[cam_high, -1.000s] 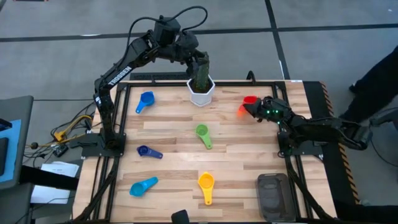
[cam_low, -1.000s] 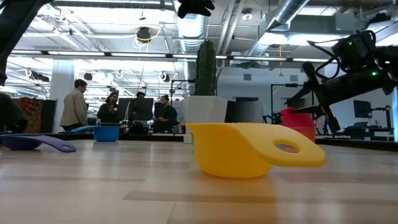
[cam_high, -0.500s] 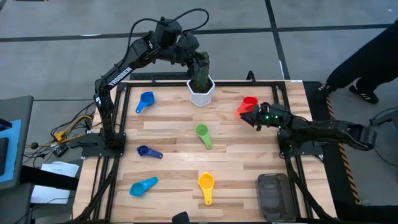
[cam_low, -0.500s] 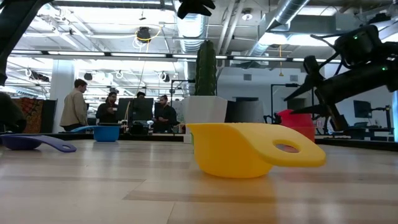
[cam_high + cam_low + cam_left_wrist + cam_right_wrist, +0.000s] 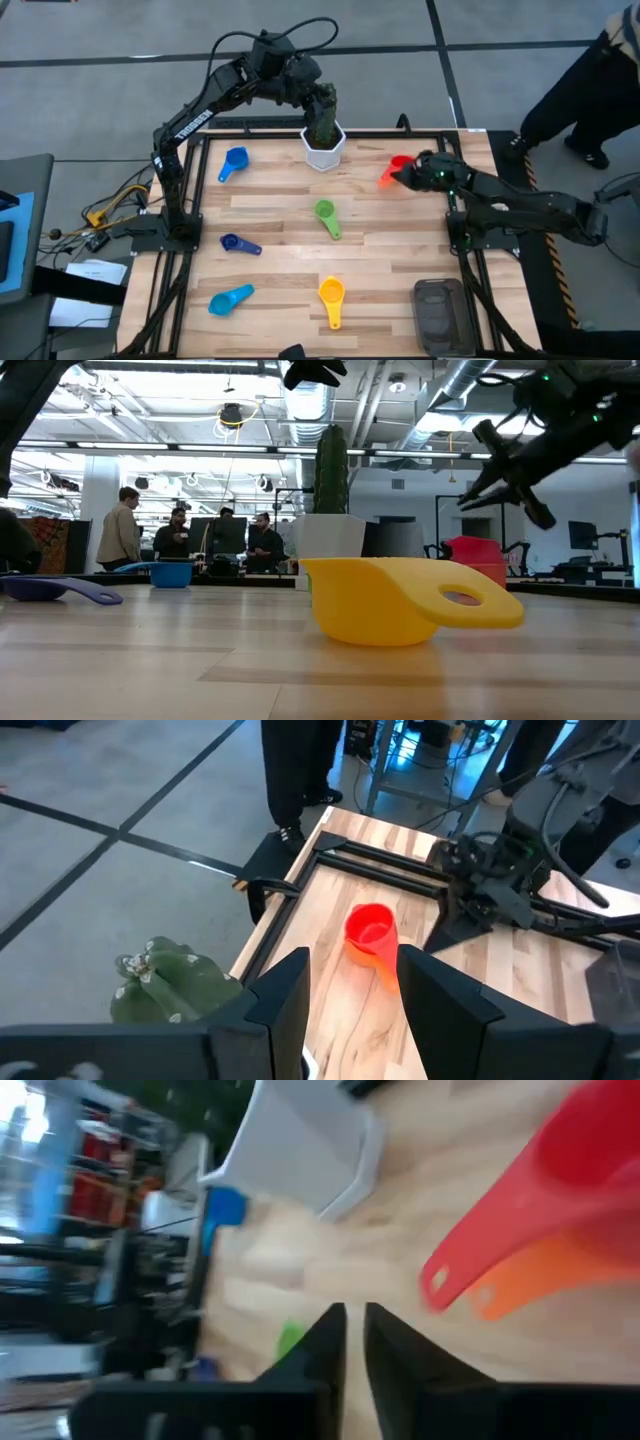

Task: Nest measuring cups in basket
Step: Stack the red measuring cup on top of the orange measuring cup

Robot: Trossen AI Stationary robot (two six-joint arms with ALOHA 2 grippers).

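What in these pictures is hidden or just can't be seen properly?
- orange cup: in the high view mostly covered by the red cup and the right tool; the right wrist view shows only its handle.
- cactus: in the high view its top is covered by the left tool.
- green cup: missing from the low view, probably behind the yellow cup.
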